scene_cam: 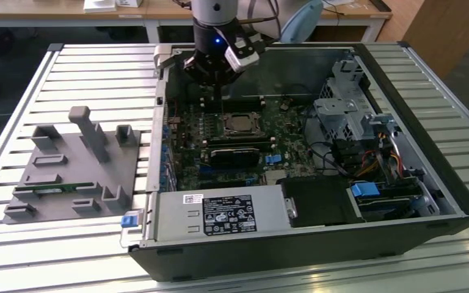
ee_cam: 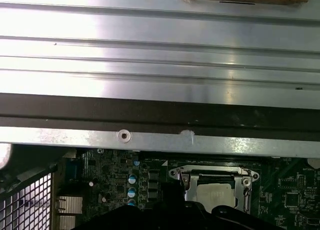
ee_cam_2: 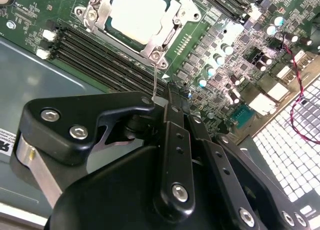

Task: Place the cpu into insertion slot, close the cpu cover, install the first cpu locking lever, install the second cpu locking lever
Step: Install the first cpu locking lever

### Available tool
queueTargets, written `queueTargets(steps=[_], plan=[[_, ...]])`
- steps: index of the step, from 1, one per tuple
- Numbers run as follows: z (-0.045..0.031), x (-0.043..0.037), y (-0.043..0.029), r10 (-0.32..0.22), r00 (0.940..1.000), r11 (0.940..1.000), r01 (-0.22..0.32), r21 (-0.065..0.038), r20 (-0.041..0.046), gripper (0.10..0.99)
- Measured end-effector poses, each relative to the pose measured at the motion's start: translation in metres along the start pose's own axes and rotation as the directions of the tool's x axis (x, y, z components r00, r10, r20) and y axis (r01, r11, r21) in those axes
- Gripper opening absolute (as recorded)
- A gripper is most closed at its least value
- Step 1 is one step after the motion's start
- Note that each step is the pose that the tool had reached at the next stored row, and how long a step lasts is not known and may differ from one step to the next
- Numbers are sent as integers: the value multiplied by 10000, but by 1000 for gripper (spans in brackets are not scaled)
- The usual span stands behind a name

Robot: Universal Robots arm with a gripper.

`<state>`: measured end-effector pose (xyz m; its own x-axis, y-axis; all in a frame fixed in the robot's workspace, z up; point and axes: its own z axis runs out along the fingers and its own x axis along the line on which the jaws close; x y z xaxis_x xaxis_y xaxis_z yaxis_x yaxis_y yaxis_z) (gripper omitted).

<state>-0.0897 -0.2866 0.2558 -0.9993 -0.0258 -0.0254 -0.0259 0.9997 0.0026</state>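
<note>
Already low inside the open computer case (scene_cam: 430, 201), the claw (ee_cam_2: 172, 102) hangs just above the green board (ee_cam_2: 220, 44), a short way from the socket. In the second wrist view its black fingers (ee_cam_2: 175, 140) appear drawn together at the tips with a thin bright wire rising from between them, which looks like a locking lever (ee_cam_2: 156, 79); whether the claw truly pinches it cannot be told.

Beyond the tips, in the upper middle of the second wrist view, the chip (ee_cam_2: 135, 19) lies flat in the socket (ee_cam_2: 165, 37), its dull silver top facing up through the window of the cover (ee_cam_2: 97, 12), which seems to be folded down over it. In the exterior view the chip (scene_cam: 236, 124) sits near the centre of the frame, just below the claw (scene_cam: 210, 76).

The chip is square, so it has no long axis; its edges sit square to the socket frame. The lever is the long thing, running from the socket corner toward the claw.

Judging by looks, the lever is thin, springy steel: light, stiff, slippery, best taken near its free end. The chip underneath is fragile and should not be pressed.

To the exterior view's left, a grey fixture (scene_cam: 71, 171) rests on the slatted table (scene_cam: 22, 256).
</note>
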Motion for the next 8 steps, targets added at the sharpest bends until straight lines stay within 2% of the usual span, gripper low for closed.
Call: queueTargets(steps=[8], plan=[[1, -40, -1, 0, 10000, 10000, 0, 0, 0, 106]])
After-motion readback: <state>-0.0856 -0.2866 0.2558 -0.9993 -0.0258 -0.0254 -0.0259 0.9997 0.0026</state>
